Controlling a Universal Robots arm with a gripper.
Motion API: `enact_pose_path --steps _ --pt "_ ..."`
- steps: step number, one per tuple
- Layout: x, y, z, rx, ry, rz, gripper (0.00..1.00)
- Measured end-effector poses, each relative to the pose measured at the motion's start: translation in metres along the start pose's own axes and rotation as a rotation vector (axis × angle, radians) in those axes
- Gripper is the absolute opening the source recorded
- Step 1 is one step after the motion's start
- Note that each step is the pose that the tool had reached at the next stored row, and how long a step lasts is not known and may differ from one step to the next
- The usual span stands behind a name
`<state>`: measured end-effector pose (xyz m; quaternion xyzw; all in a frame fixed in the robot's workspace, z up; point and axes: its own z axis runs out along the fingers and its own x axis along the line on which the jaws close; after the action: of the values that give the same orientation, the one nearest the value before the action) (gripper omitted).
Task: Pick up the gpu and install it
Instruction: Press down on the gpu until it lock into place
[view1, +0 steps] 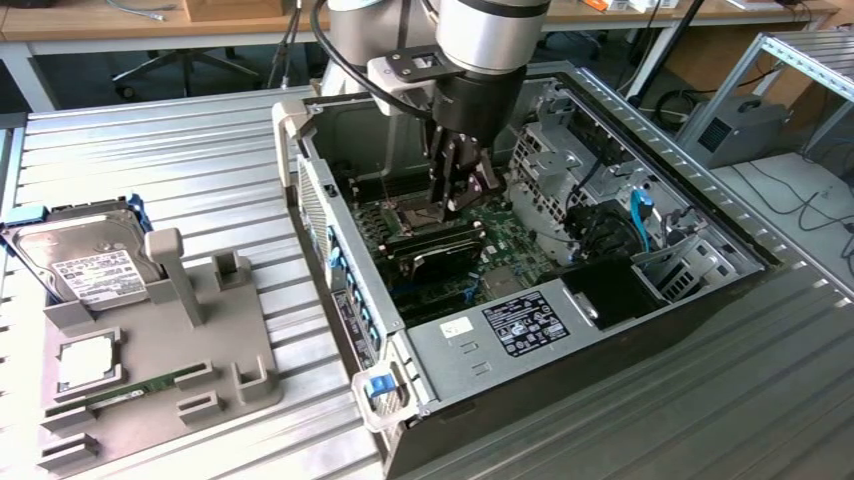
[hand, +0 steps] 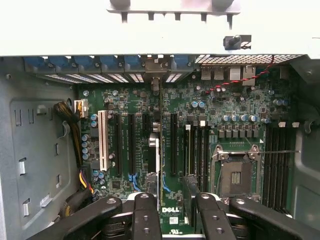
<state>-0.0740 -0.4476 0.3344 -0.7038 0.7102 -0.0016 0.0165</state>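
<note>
The gpu (view1: 434, 255) stands on edge on the motherboard (view1: 501, 235) inside the open computer case (view1: 461, 350), its black cooler facing the exterior view's front. In the wrist view the gpu (hand: 158, 165) appears edge-on as a thin strip running along an expansion slot up to the rear brackets. My gripper (view1: 463, 195) reaches down into the case right over the card's upper edge. In the wrist view the gripper (hand: 170, 187) is open, its fingers (hand: 146, 215) set apart on either side of the card, with green board showing in the gap.
A grey fixture (view1: 200, 340) lies at the exterior view's left, with a silver hard drive (view1: 87, 265), a square chip (view1: 87, 362) and a narrow memory stick (view1: 127, 390). Drive cages and cables (view1: 627, 225) crowd the case's far side. The empty CPU socket (hand: 235, 175) sits beside the slots.
</note>
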Motion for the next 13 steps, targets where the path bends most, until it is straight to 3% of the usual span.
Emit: enact_pose_path --steps 9,11,12,13 --pt "0.0000 0.0000 0.0000 0.0000 0.0001 0.000 0.33" --pt "0.0000 0.0000 0.0000 0.0000 0.0000 0.000 0.20" --pt "0.0000 0.0000 0.0000 0.0000 0.0000 0.000 0.20" --pt "0.0000 0.0000 0.0000 0.0000 0.0000 0.000 0.11"
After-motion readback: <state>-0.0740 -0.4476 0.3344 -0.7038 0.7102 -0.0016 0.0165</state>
